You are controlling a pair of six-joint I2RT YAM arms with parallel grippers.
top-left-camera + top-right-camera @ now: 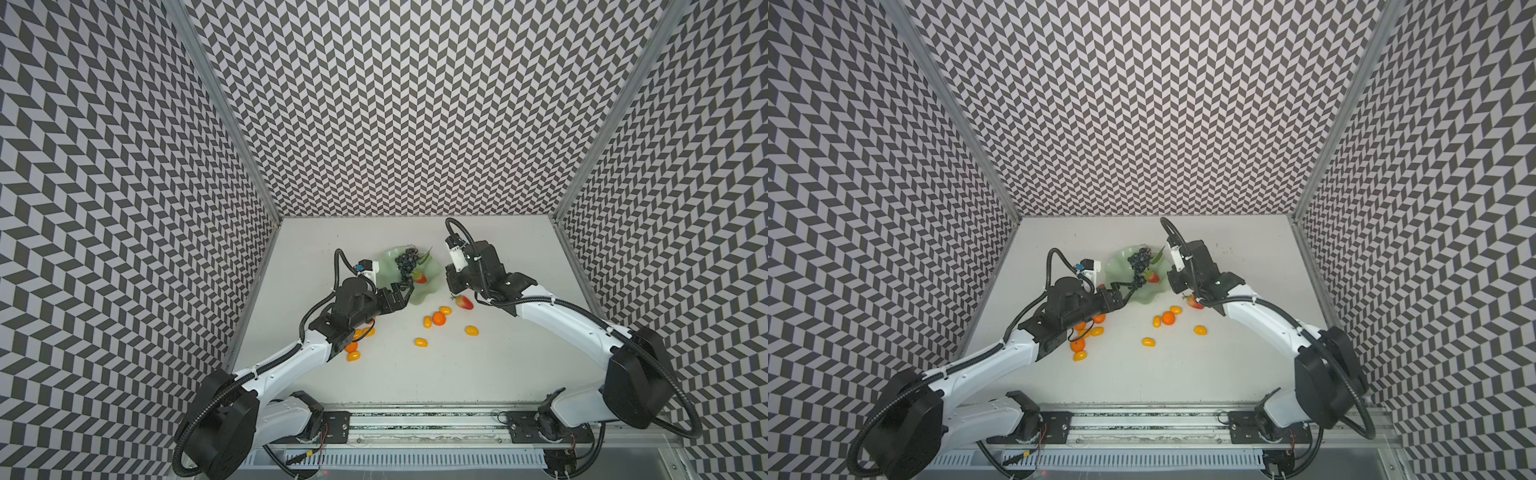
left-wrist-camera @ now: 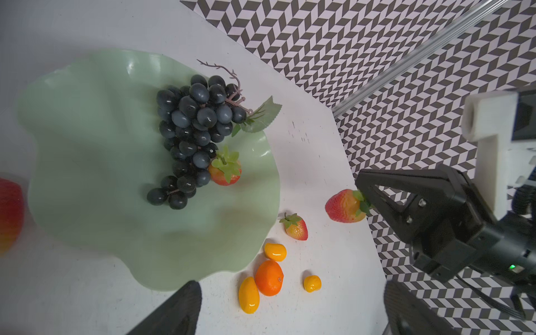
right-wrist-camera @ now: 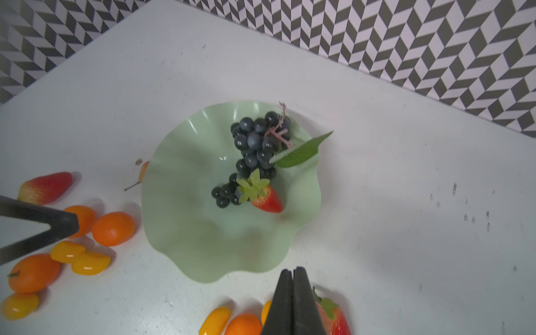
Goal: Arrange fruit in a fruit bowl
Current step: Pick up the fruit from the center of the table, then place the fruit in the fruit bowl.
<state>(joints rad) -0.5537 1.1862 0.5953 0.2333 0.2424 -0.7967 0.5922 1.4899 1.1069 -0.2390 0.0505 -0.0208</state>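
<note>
In both top views the bowl (image 1: 428, 291) sits central, grapes (image 1: 406, 262) and 1 strawberry (image 1: 420, 277) inside. Left claw (image 1: 409, 290) gapes over its 7 o'clock rim; right claw (image 3: 293, 271), pinched closed, just off 3 o'clock. Desk (image 1: 415, 232) open beyond 12 o'clock.

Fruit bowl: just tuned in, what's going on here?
The fruit bowl holds the grape bunch and one strawberry. The left pincer hangs open and empty by its near rim; the right pincer is shut, gripping a strawberry. Tangerines, kumquats and more strawberries lie on the table.
</note>
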